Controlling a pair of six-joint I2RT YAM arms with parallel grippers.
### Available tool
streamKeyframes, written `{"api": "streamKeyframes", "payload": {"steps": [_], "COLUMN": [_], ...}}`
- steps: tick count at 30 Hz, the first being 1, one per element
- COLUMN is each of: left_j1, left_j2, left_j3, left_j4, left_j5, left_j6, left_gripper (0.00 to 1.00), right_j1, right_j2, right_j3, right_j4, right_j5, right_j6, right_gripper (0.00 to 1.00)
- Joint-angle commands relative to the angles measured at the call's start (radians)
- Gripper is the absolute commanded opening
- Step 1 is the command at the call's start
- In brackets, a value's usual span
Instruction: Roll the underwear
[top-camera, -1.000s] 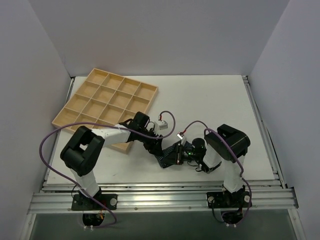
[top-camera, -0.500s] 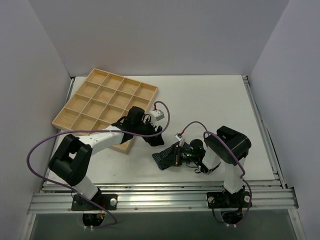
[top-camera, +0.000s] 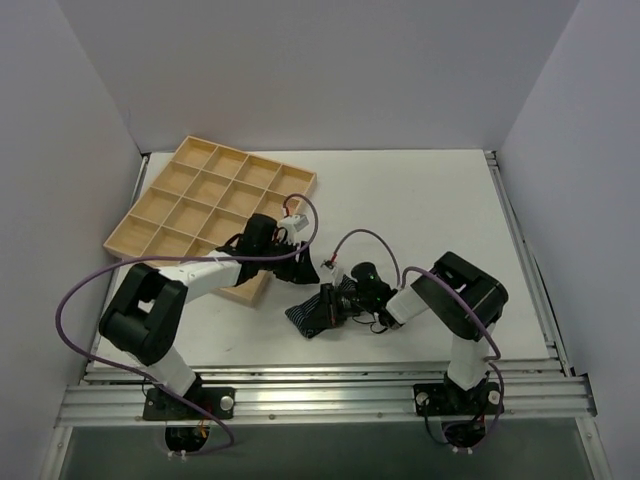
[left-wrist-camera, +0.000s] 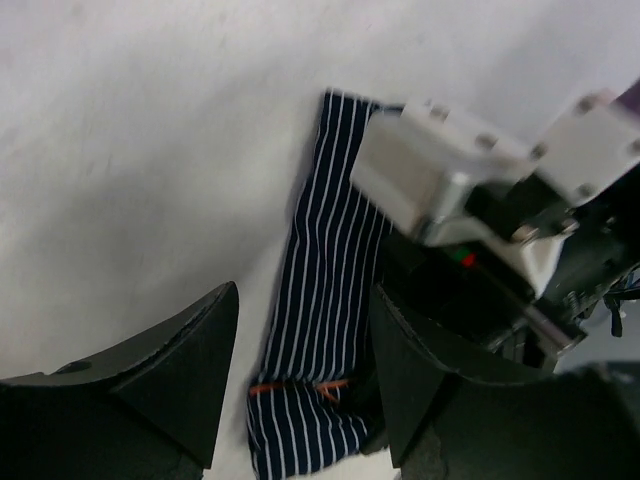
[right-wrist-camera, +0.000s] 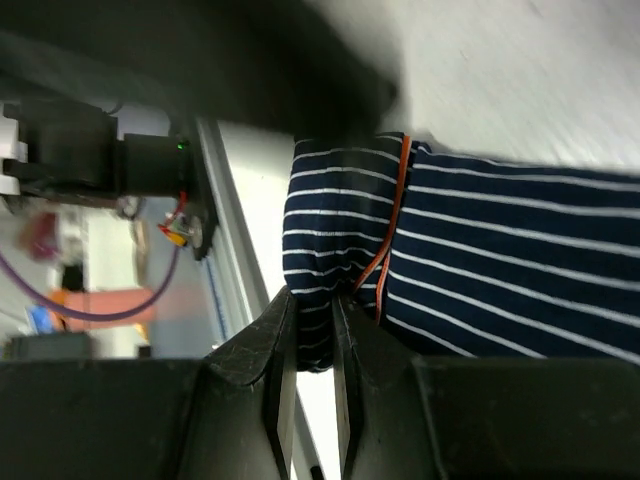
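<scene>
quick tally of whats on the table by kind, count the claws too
underwear: 1
wooden tray: 1
claws: 2 (left claw, right claw)
total: 4

Navy underwear (left-wrist-camera: 325, 300), thin white stripes

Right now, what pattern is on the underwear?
The underwear is navy with thin white stripes and an orange seam; clearest in the right wrist view.

White links and bulky black joints make up the left arm (top-camera: 190, 272) and right arm (top-camera: 462, 300). A purple cable (top-camera: 365, 232) loops along each.
</scene>
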Motion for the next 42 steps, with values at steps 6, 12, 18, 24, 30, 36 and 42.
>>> {"api": "streamKeyframes", "payload": {"steps": [6, 12, 18, 24, 30, 36, 42], "left_j1": [0.051, 0.051, 0.053, 0.058, 0.056, 0.047, 0.041], "left_j2": [-0.220, -0.288, -0.239, -0.285, -0.254, -0.214, -0.161], "left_j3": [-0.200, -0.288, -0.228, -0.286, -0.234, -0.231, -0.271], "left_j4": [0.055, 0.115, -0.103, -0.146, -0.172, -0.132, -0.071], "left_j5": [-0.128, -0.157, -0.105, -0.125, -0.089, -0.063, -0.037], "left_j6": [-0.123, -0.237, -0.196, -0.197, -0.197, -0.286, -0.301], "left_gripper": [0.64, 0.64, 0.64, 0.66, 0.72, 0.73, 0.69], "right_j1": [-0.050, -0.068, -0.084, -0.090, -0.090, -0.090, -0.093], "right_j2": [0.122, 0.178, 0.119, 0.081, 0.092, 0.089, 0.079], "right_j3": [0.296, 0.419, 0.372, 0.345, 0.342, 0.338, 0.335], "right_j4": [-0.870, -1.085, -1.080, -1.057, -1.048, -1.046, -1.040], "right_j5": [0.059, 0.085, 0.091, 0.111, 0.119, 0.128, 0.123], "right_j6": [-0.460, -0.604, -0.586, -0.577, -0.577, -0.574, -0.574], "right_gripper": [0.08, 0.07, 0.07, 0.08, 0.07, 0.08, 0.07]}}
